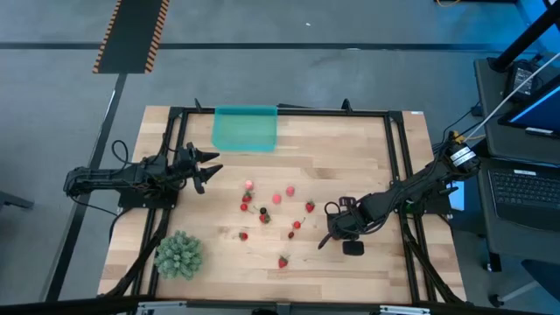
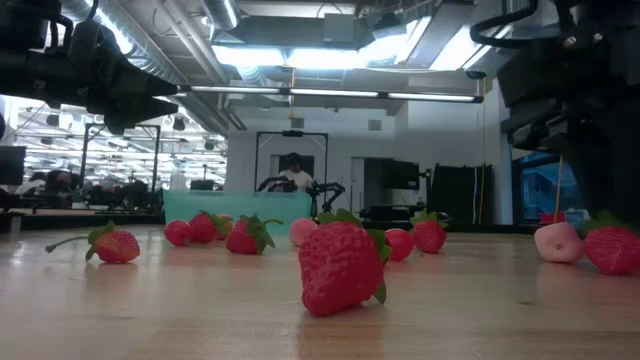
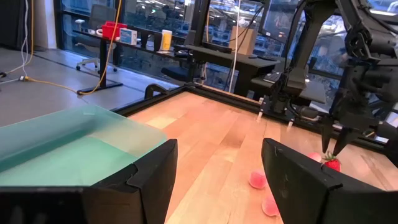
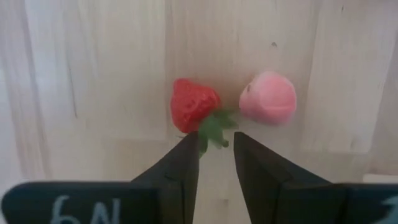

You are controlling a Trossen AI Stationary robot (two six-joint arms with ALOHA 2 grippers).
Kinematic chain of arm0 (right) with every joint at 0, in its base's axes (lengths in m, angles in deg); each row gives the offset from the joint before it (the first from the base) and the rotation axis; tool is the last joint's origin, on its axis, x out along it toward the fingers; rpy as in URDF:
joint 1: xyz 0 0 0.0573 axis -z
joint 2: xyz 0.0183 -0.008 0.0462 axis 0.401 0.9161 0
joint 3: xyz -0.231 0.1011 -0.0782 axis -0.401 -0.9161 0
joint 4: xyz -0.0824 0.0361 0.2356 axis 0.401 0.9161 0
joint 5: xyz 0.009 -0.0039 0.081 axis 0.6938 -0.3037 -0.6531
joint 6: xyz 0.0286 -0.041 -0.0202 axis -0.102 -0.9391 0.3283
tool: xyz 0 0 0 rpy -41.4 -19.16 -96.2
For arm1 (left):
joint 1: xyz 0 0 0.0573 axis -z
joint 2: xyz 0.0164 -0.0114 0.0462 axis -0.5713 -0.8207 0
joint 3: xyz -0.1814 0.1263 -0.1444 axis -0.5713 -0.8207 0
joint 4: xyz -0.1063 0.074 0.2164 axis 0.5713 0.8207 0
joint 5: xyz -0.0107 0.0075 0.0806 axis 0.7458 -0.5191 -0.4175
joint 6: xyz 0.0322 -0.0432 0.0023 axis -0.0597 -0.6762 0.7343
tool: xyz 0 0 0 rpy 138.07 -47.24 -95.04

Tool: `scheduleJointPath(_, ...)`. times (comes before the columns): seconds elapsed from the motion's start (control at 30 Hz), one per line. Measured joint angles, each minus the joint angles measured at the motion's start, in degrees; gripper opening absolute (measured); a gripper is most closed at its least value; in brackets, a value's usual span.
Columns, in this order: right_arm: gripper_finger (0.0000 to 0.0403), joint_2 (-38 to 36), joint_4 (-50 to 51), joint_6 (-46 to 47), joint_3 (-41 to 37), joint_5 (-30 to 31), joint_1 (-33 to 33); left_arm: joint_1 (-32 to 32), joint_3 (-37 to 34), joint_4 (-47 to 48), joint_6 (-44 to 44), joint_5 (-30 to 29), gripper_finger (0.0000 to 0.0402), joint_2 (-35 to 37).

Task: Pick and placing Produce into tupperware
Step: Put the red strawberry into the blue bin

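Small red and pink strawberries (image 1: 276, 210) lie scattered on the wooden table's middle. The teal tupperware (image 1: 245, 128) rests flat by the far edge. My right gripper (image 1: 337, 229) points down at the table's right-middle, closing on a red strawberry (image 4: 194, 106) that lies beside a pink one (image 4: 268, 99). From the left wrist view, the right gripper (image 3: 339, 149) stands over that fruit (image 3: 333, 165). My left gripper (image 1: 210, 166) hovers open on the left, near the tupperware (image 3: 68, 149), touching nothing. My right gripper (image 4: 217, 138) has the red strawberry's green leafy top (image 4: 212, 129) between its two fingertips, coming from above and pointing down. The red body lies outside the fingers. The strawberry (image 2: 612, 248) still sits on the table.
A large spiky green ball (image 1: 178, 254) sits near the table's near-left corner. A black frame rail (image 1: 398, 157) runs around the table top. One big strawberry (image 2: 340, 265) lies close to the near edge. Bare wood shows between the fruits and the tupperware.
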Motion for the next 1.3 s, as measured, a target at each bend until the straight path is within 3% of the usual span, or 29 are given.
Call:
scheduleJointPath(0.43,0.0101,0.1,-2.2,-0.2,-1.1,0.1,0.0,0.0,0.0,0.0,0.0,0.0,0.0226,0.0)
scheduleJointPath(0.9,0.0011,0.1,-2.1,1.8,-1.1,0.4,0.0,0.0,0.0,0.0,0.0,0.0,0.0226,0.0)
scheduleJointPath(1.13,0.0006,0.1,-2.7,1.9,-0.5,0.5,0.0,0.0,0.0,0.0,0.0,0.0,0.0226,0.0)
scheduleJointPath(1.3,0.0006,0.1,-3.2,1.7,4.3,0.8,0.3,0.0,0.0,0.0,0.0,0.0,0.0226,0.0)
